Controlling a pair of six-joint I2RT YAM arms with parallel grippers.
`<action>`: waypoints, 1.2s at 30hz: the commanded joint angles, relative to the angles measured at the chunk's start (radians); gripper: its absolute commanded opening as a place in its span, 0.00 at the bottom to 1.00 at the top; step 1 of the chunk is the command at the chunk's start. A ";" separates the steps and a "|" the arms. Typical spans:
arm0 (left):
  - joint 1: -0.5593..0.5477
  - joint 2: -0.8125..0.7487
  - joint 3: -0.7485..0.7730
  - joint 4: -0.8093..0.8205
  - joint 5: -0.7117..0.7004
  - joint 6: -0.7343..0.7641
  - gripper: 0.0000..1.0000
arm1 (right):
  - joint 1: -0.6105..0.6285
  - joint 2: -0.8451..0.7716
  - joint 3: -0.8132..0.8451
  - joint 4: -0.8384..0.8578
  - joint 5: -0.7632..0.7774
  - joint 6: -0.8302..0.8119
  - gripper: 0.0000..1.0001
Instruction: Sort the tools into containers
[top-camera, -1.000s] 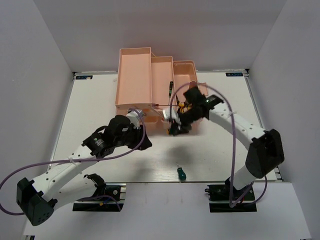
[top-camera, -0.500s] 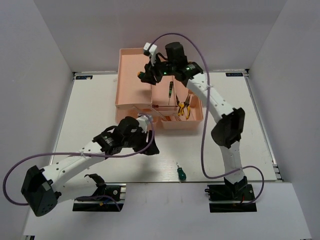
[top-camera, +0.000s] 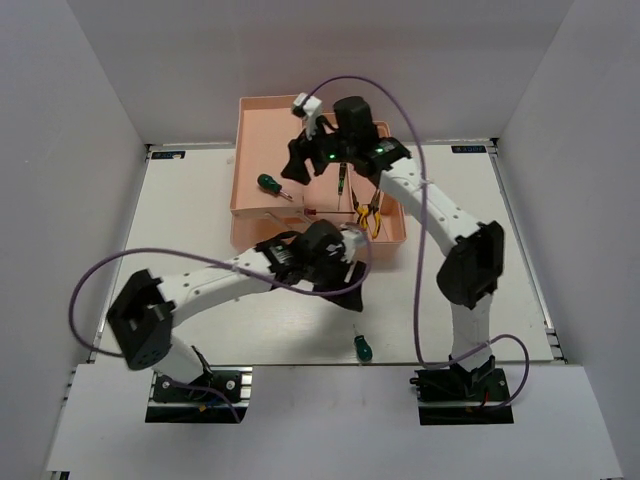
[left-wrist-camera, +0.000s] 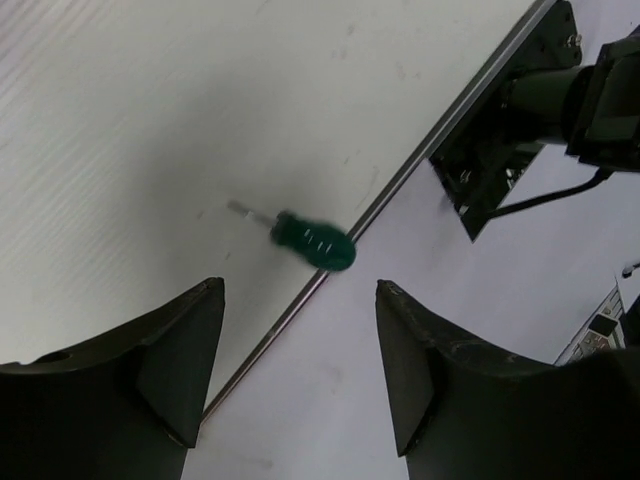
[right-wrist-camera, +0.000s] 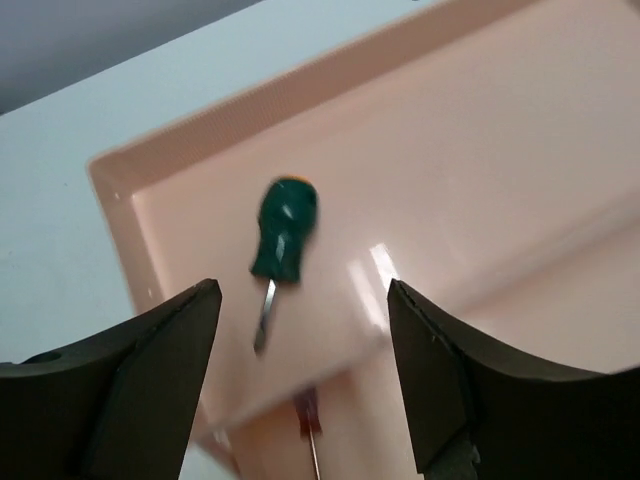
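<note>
The salmon-pink toolbox stands at the back of the table. A green-handled stubby screwdriver lies loose in its large left compartment. My right gripper hangs open just above it, holding nothing. Yellow-handled pliers and a thin black-green screwdriver lie in the right compartments. Another green stubby screwdriver lies on the table near the front edge. My left gripper hovers open above and short of it.
The table's metal front edge runs right beside the loose screwdriver. The right arm's base is bolted just beyond it. A thin red-tipped tool lies in the toolbox's lower tray. White walls close in the table on three sides.
The right arm swung from the toolbox front to over the back left compartment and opened; a green screwdriver now lies there. The left arm reached right toward the table screwdriver, opening wider.
</note>
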 joint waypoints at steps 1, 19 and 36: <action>-0.056 0.145 0.159 -0.078 0.024 0.048 0.72 | -0.071 -0.215 -0.099 0.060 0.092 0.004 0.74; -0.176 0.439 0.397 -0.474 -0.138 -0.323 0.74 | -0.467 -0.674 -0.926 0.072 0.133 0.036 0.79; -0.243 0.611 0.439 -0.392 -0.243 -0.547 0.71 | -0.541 -0.774 -1.023 0.063 0.003 0.067 0.79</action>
